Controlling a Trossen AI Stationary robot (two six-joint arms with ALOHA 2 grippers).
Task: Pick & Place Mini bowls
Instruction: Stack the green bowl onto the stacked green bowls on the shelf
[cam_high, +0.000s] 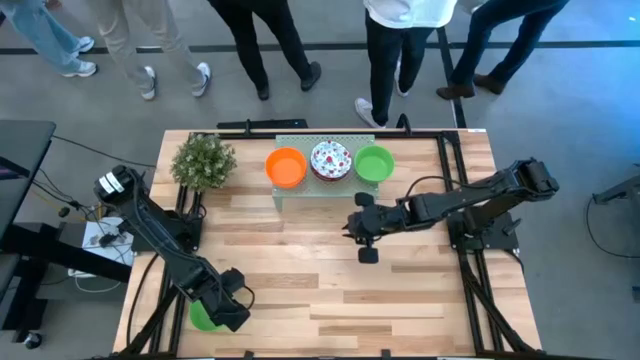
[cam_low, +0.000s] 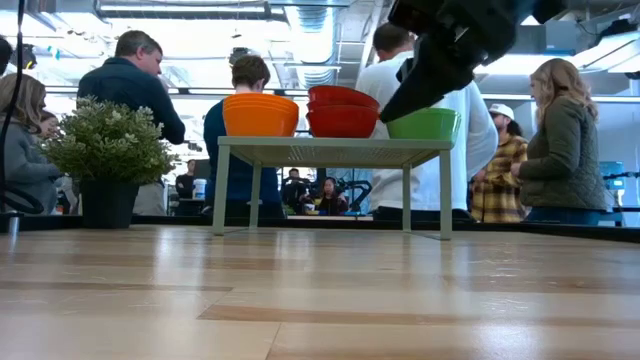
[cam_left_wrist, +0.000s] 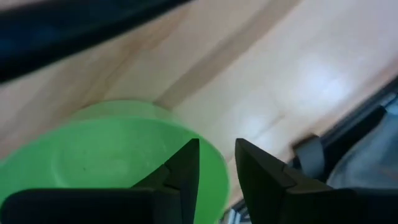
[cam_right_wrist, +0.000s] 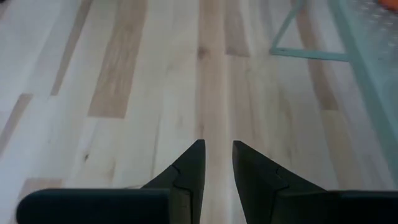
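Observation:
One bright green mini bowl (cam_high: 203, 318) is at the table's near left corner, and my left gripper (cam_high: 230, 310) is closing on it. In the left wrist view the green bowl (cam_left_wrist: 112, 162) fills the lower part of the picture around my left gripper (cam_left_wrist: 217, 165). The other mini bowls stand in stacks on the pale green rack (cam_high: 300, 188) at the far edge: orange (cam_high: 286, 167), floral white (cam_high: 330, 160), green (cam_high: 374, 164). My right gripper (cam_high: 368, 252) hovers slightly open and empty over mid-table, in front of the rack; it touches nothing (cam_right_wrist: 217, 162). My left gripper is closing around the green bowl's rim (cam_left_wrist: 214, 180), one finger (cam_left_wrist: 183, 171) inside the bowl and the other finger (cam_left_wrist: 264, 177) outside it. It comes from above, slanting. I cannot tell whether the bowl rests on the table or is lifted clear.
A bushy potted plant (cam_high: 204, 160) stands at the far left, beside the rack. The right arm (cam_low: 445, 50) hangs in front of the green stack in the low view. People stand beyond the far edge. Bare wood lies across mid-table (cam_high: 320, 290).

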